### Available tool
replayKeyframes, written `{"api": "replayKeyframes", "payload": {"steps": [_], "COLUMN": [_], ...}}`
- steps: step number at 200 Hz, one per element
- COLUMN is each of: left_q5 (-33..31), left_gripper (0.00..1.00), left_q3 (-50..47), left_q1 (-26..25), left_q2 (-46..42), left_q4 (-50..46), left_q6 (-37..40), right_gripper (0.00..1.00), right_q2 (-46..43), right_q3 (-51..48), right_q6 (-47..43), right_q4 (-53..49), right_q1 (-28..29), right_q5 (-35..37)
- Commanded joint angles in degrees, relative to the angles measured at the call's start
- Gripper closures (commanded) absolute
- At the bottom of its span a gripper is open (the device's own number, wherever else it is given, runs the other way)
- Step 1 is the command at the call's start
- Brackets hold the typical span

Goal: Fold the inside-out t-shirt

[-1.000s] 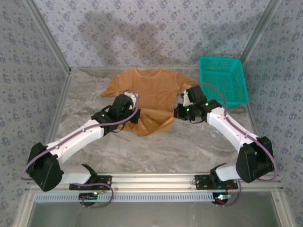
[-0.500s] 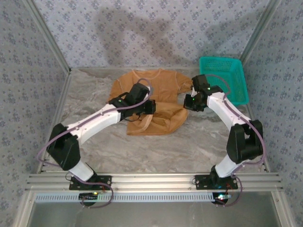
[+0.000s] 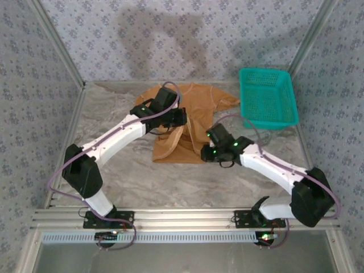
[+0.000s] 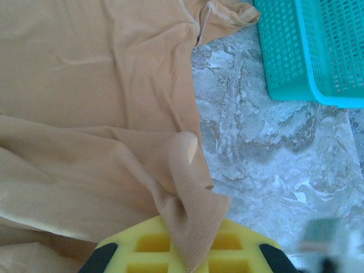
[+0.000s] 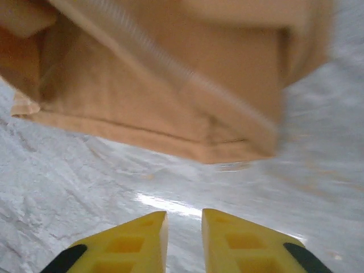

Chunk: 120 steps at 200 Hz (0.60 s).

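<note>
T-shirt [image 3: 200,111] on marble table [image 3: 142,176], teal basket [image 3: 267,99] beside

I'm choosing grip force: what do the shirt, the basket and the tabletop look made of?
T-shirt: soft matte knit cloth, probably cotton; it drapes and creases.
Basket: smooth teal plastic, apparently rigid; moulded mesh.
Tabletop: marble-patterned, slightly shiny; possibly a printed sheet.

T-shirt [image 3: 200,107], basket [image 3: 247,98] on marble table [image 3: 170,183]
</note>
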Motion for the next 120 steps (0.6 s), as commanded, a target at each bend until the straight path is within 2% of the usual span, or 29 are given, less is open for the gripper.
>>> {"api": "replayKeyframes", "payload": {"steps": [1, 15, 43, 68, 87, 100, 120], "left_q5": [-0.2, -0.4, -0.6, -0.5, -0.3, -0.4, 0.6], "left_gripper": [1.0, 1.0, 1.0, 1.0, 1.0, 1.0, 1.0], "left_q3": [3.0, 4.3, 8.0, 9.6, 9.7, 10.0, 13.2], "left_q1": [0.3, 0.3, 0.6, 0.7, 0.3, -0.7, -2.4], "left_q2": [0.2, 0.1, -0.3, -1.8, -3.0, -3.7, -3.1], "left_q4": [-3.6, -4.7, -7.7, -8.1, -7.3, -5.6, -5.2], "left_q6": [-0.6, -0.8, -1.6, -3.6, -5.8, -7.2, -8.2], "right_gripper": [0.82, 0.86, 0.86, 0.86, 0.84, 0.76, 0.47], "right_q2": [8.0, 14.0, 25.4, 32.1, 36.5, 40.0, 45.5], "right_q3": [1.3, 5.4, 13.6, 20.6, 24.7, 28.2, 36.8], "right_q6": [6.0, 6.8, 13.0, 19.4, 22.6, 22.9, 22.7], "right_q4": [14.5, 18.0, 23.7, 23.1, 24.5, 24.7, 18.1], "right_q1": [3.2, 4.2, 4.0, 1.3, -1.4, -2.9, -4.2], "right_q5": [0.1, 0.2, 6.3, 16.5, 18.2, 17.3, 16.3]}}
